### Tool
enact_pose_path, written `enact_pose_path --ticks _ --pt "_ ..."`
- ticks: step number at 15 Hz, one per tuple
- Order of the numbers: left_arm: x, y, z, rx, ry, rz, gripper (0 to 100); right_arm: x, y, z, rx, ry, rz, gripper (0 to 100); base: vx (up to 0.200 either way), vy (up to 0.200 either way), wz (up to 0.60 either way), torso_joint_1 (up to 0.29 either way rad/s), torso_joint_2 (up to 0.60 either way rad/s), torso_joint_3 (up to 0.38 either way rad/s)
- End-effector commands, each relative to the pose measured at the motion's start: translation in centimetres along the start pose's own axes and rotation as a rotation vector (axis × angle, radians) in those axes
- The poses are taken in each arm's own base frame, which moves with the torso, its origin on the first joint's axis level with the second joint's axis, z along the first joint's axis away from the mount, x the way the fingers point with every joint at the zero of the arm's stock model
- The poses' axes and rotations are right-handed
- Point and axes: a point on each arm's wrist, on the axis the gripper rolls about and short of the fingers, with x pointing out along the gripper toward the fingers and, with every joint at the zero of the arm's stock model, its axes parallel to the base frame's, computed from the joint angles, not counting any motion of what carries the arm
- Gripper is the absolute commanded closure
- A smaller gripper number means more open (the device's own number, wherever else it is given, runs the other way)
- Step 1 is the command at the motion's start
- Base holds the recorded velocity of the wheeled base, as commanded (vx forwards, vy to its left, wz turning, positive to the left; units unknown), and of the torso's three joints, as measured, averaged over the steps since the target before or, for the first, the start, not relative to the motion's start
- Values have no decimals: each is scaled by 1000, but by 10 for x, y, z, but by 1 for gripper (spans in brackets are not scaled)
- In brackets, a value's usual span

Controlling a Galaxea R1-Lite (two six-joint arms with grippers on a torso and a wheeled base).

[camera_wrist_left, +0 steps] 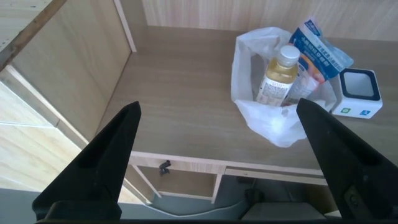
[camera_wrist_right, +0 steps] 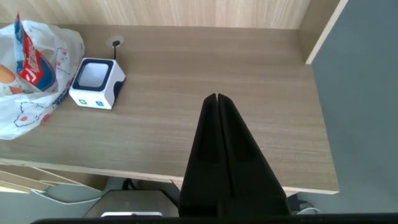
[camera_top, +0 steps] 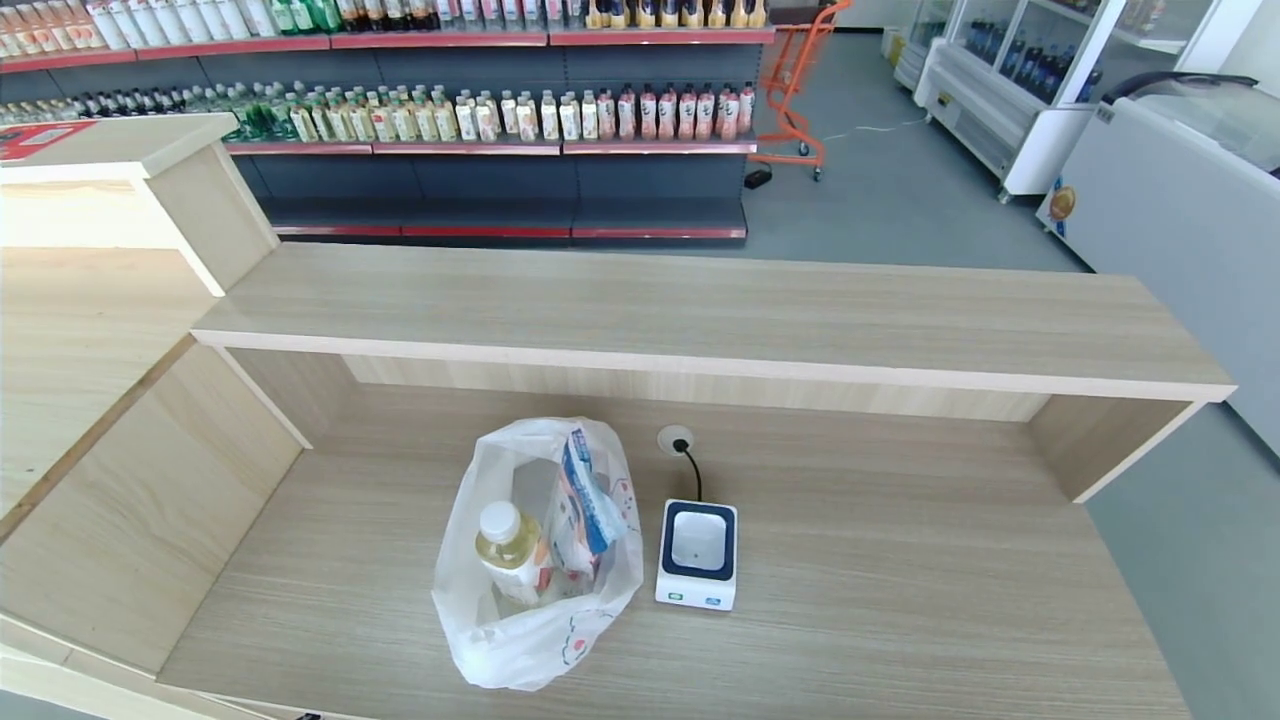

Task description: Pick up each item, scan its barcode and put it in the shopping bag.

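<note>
Bag (camera_top: 520, 650) upright on counter (camera_top: 900, 600), just beside scanner (camera_top: 697, 553); bottle (camera_top: 508, 545), packet (camera_top: 583, 495) inside. Left gripper (camera_wrist_left: 219, 109) spread wide, empty; right gripper (camera_wrist_right: 216, 98) pressed closed, empty. Likely final step: bagging done. Next: locate any unscanned item.

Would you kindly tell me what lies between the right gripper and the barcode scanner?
The stretch is bare counter between the right gripper and the barcode scanner; the right wrist view shows it.

Pale wood-grain counter top (camera_top: 900, 600), raised wooden ledge (camera_top: 700, 310) along its far side, dark store shelving with red edges (camera_top: 500, 190) beyond, rows of drink bottles (camera_top: 560, 115) on it, orange metal trolley (camera_top: 795, 90) on grey floor (camera_top: 900, 200), white chest freezer (camera_top: 1170, 200) at right.
</note>
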Motion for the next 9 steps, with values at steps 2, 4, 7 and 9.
enact_pose_path --ticks 2,4,7,9 --pt "0 0 0 0 0 0 0 0 0 0 -1 4 1 100 0 0 0 0 0 0" --pt "0 0 0 0 0 -2 0 0 0 0 -1 4 1 100 0 0 0 0 0 0" --pt "0 0 0 0 0 0 0 0 0 0 2 4 1 100 0 0 0 0 0 0" --pt "0 0 0 0 0 0 0 0 0 0 -4 4 1 100 0 0 0 0 0 0"
